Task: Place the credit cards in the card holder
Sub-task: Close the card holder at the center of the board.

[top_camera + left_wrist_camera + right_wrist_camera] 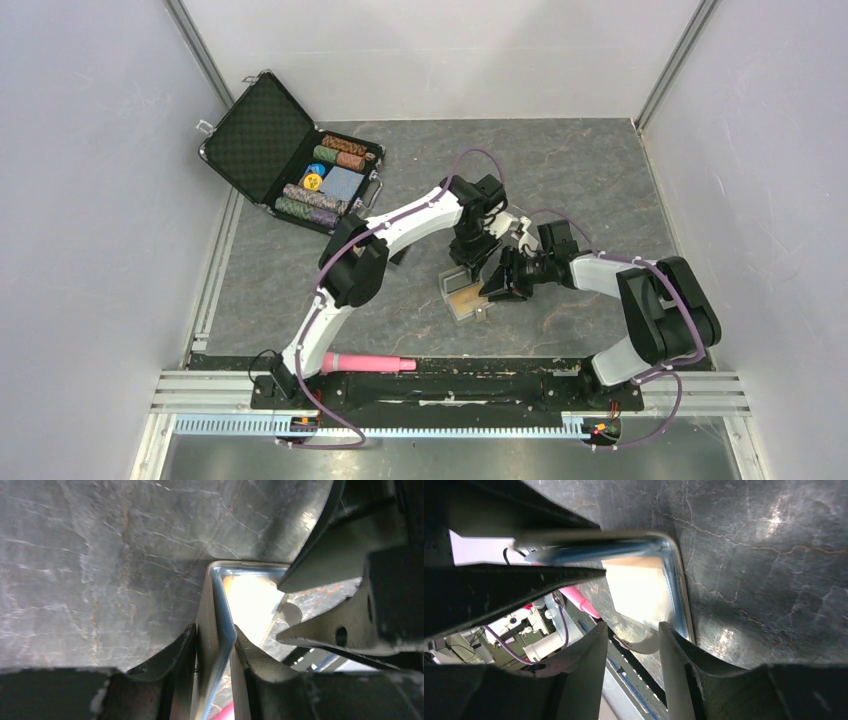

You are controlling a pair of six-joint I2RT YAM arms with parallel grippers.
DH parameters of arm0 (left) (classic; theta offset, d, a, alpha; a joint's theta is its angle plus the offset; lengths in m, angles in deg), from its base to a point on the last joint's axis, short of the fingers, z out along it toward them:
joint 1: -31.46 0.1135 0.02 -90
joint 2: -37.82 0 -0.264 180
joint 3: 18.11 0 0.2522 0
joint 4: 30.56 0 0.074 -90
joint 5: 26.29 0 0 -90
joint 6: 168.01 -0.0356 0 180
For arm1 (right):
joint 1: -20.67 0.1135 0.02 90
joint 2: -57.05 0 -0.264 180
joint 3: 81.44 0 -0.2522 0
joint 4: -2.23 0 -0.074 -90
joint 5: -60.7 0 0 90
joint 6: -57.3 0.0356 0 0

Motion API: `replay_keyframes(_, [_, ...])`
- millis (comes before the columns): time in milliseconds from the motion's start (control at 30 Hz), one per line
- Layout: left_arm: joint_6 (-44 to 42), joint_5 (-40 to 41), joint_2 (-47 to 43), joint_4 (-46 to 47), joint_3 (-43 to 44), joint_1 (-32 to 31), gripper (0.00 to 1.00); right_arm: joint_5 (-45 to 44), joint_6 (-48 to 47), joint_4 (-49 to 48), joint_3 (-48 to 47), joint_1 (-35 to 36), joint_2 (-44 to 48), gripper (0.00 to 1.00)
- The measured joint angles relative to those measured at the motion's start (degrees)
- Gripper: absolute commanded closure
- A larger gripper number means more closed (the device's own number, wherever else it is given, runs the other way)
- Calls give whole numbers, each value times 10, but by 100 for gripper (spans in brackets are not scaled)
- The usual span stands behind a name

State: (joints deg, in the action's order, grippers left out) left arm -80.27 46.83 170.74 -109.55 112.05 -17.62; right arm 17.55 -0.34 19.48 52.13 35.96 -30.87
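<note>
The card holder (462,298) lies open on the table, taupe outside and light blue inside. My left gripper (460,268) is shut on its raised flap (214,605) and holds that flap upright; the grip is clear in the left wrist view (215,631). An orange-gold credit card (464,296) lies on the holder's lower half, glaring bright in the wrist views (250,605) (639,590). My right gripper (494,288) is open and empty just right of the holder, its fingers (674,665) near the closing tab (644,642). The other orange-gold card and the black card are partly hidden under the left arm.
The black case of poker chips (290,150) stands open at the far left. A pink cylinder (365,362) lies along the near edge by the left arm's base. Grey walls close in the table on both sides.
</note>
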Motion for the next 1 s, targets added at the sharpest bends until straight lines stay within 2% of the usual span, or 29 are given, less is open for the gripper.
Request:
replay_keyframes(67, [10, -14, -12, 16, -21, -1, 70, 1, 1, -2, 2, -4, 0, 58])
replay_keyframes(200, [22, -25, -36, 29, -52, -2, 97, 1, 2, -10, 2, -13, 6, 63])
replay_keyframes(433, [17, -3, -46, 36, -54, -4, 97, 1, 2, -14, 2, -31, 8, 63])
replay_keyframes(567, [-7, 47, -55, 36, -54, -19, 88, 0, 2, -13, 0, -54, 8, 62])
replay_keyframes(633, [-18, 72, -63, 37, -58, -34, 76, 0, 2, -14, -2, -63, 8, 62])
replay_keyframes(733, [-36, 114, -76, 40, -70, -68, 67, 0, 3, -14, -6, -71, 8, 62])
replay_keyframes(800, [-43, 136, -77, 40, -73, -87, 62, -1, 4, -16, -7, -73, 8, 61])
replay_keyframes(900, [-48, 154, -77, 40, -80, -109, 60, -2, 6, -16, -7, -73, 9, 62])
replay_keyframes(1000, [-49, 158, -77, 41, -80, -122, 50, -3, 7, -16, -7, -76, 9, 62])
